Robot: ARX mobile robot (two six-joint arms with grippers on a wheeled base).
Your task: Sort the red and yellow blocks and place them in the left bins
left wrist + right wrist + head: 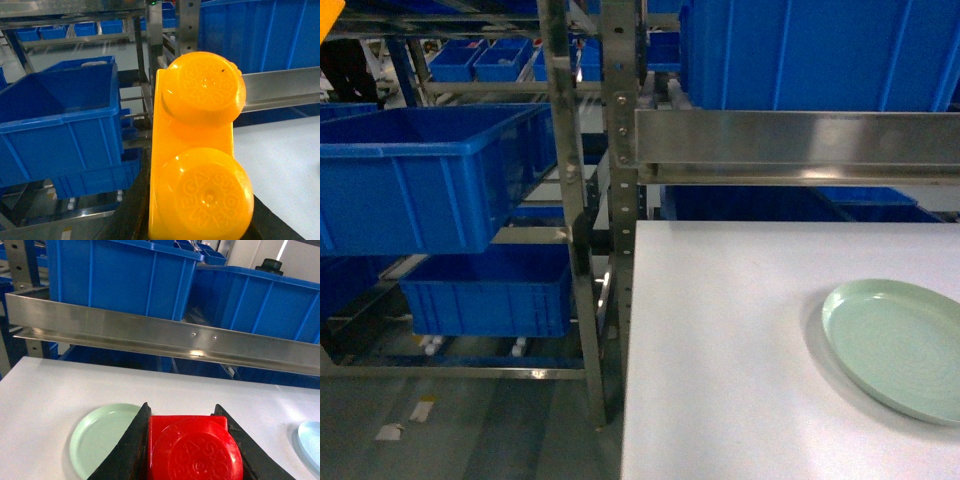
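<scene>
left jaws grasping yellow block (200, 150) | right jaws grasping red block (192, 447) | bin (55, 125) at 9 o'clock | neither dropped yet

Neither arm shows in the head view. In the left wrist view the left pincer (200, 220) is closed on a yellow block (200, 150), with only dark edges of its fingers (131, 215) visible at the bottom, either side of the brick. In the right wrist view the right pincer (187, 450) grips a red block (192, 447) between two black fingers (131, 447) that press against its sides, held above the tabletop (50, 405).
</scene>
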